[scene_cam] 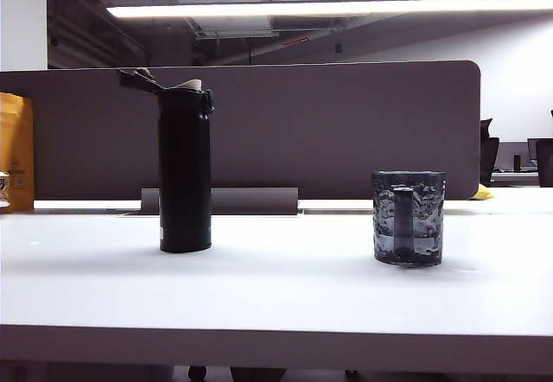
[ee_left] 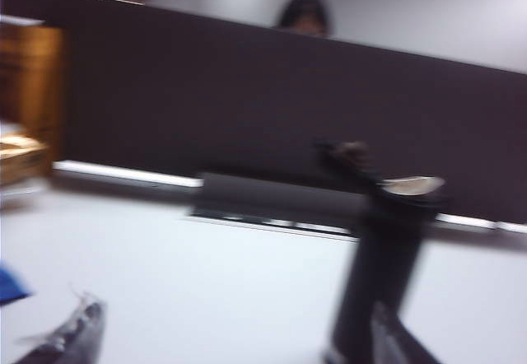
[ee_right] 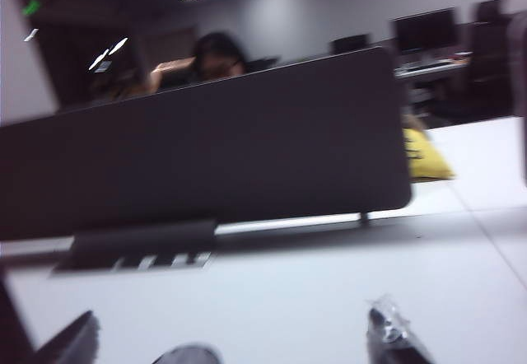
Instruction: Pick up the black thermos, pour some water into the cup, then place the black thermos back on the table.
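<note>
Both wrist views are blurred, yet the left gripper and right gripper show fingers apart, each cut off low above the white desk, the tall matte black thermos smeared.

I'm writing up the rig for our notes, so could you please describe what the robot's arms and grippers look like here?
Only fingertips show, blurred, in the wrist views. The left gripper has dark grey fingers with a pale, glinting wrap at one tip. The right gripper has similar dark fingers, one tip looking wrapped in shiny clear film. No arms, cables or markings are visible.
</note>
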Controlling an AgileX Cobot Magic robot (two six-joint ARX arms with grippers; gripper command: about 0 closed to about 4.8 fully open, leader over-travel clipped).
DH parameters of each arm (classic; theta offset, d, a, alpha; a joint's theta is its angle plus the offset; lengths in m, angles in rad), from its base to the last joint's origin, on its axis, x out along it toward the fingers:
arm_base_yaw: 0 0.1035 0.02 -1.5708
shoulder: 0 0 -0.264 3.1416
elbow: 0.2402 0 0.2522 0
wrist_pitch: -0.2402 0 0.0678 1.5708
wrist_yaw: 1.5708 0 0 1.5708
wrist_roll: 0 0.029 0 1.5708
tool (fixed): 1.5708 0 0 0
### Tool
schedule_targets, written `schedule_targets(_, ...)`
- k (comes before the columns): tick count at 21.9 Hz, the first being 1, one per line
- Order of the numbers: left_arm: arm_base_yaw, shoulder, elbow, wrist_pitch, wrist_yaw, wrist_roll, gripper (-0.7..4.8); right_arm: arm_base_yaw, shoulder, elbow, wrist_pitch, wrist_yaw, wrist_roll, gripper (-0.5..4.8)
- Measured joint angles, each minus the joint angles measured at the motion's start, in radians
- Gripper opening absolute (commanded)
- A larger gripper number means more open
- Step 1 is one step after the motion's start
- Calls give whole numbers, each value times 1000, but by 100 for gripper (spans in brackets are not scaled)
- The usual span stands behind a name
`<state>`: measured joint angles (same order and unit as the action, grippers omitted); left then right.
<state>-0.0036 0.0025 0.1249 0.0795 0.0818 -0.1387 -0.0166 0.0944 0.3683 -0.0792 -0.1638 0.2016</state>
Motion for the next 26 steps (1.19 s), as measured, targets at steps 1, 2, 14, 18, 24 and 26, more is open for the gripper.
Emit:
schedule_targets(1, 0, 1, 8, -8, 23, -3, 479, 0, 30, 29, -21, -21, -11, 479)
schedule_targets(2, 0, 4, 19, -16, 42, -9, 479, 0, 68, 61, -41, -43, -14, 479)
schedule_targets(14, -3, 354, 164, 76, 254, -37, 479, 118, 484, 353, 71, -264, -13, 479)
schedule_targets(18, -4, 551, 176, 211, 327, -69, 479, 274, 593, 362, 124, -208, -55, 479)
schedule_targets(24, -60, 797, 218, 378, 352, -65, 479, 503, 767, 361, 165, -90, -120, 479)
schedule_targets(26, -111, 884, 247, 387, 339, -23, 479, 540, 824, 362, 231, -80, -123, 479)
